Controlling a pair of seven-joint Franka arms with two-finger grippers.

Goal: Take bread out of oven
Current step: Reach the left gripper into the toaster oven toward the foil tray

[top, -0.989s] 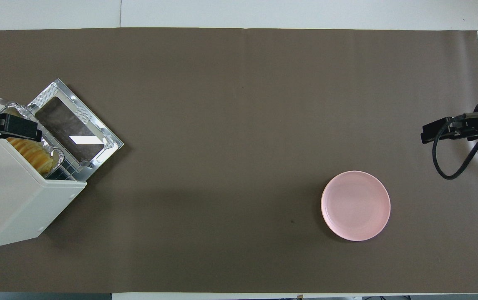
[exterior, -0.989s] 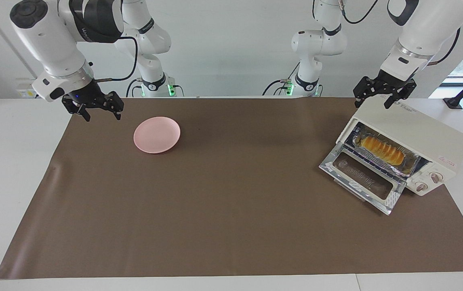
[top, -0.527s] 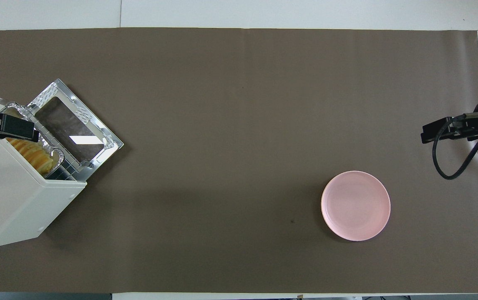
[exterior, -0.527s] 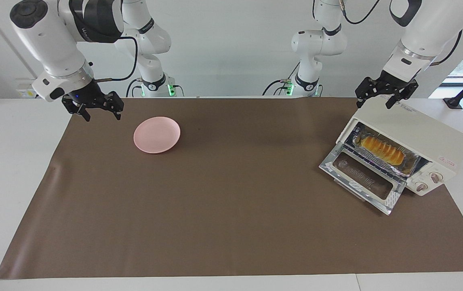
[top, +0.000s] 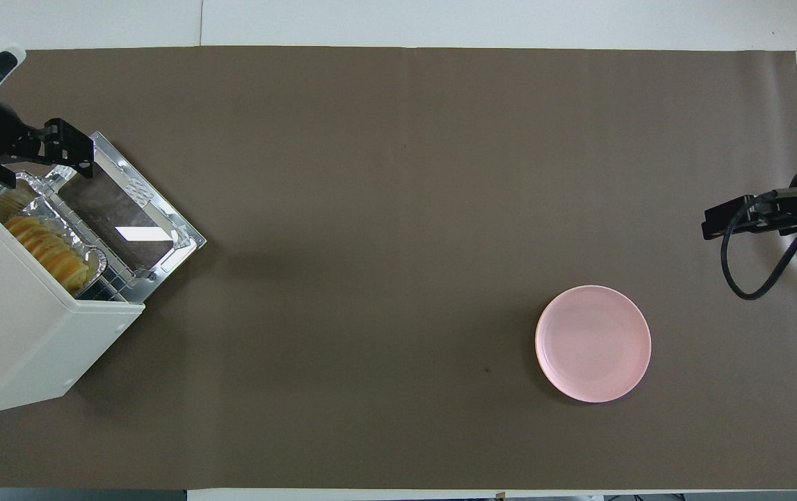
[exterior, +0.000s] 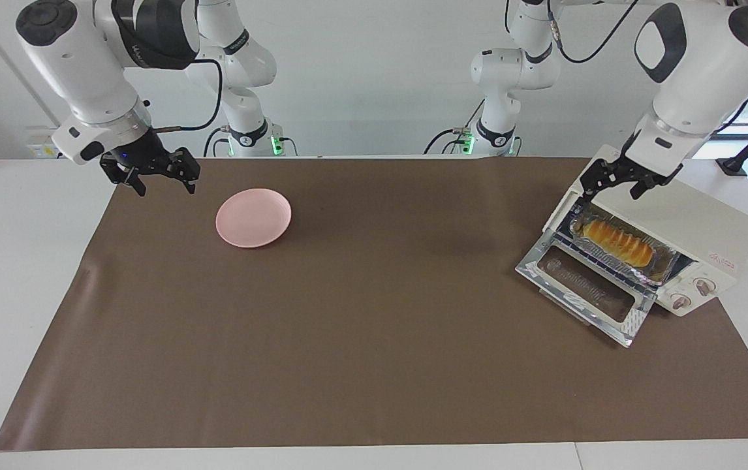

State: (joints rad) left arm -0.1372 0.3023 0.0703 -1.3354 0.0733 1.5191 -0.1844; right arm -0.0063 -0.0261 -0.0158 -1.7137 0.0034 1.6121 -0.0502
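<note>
The oven (exterior: 668,225) sits at the left arm's end of the table, standing on the brown mat (exterior: 374,339), its glass door (exterior: 583,290) dropped open and lying flat in front of it. Inside the oven, the bread (exterior: 612,240) lies in a crinkled foil tray (exterior: 664,264) on the rack, just inside the opening, with its ridged golden top plainly in sight; in the overhead view it shows as a row of slices at the oven's mouth (top: 47,250). Two round knobs (exterior: 694,292) are on the oven's front, beside the opening.

The left gripper (exterior: 615,186) hangs over the oven's top at the corner above the open mouth, its fingers spread and holding nothing, apart from the bread below it. From overhead it (top: 37,149) sits over the edge of the oven and the hinge end of the door.

A pink plate (exterior: 254,217) lies on the mat well apart from the oven, toward the right arm's end of the table. The right gripper (exterior: 155,179) waits above the mat's edge near the plate, still farther from the oven, fingers spread and empty
</note>
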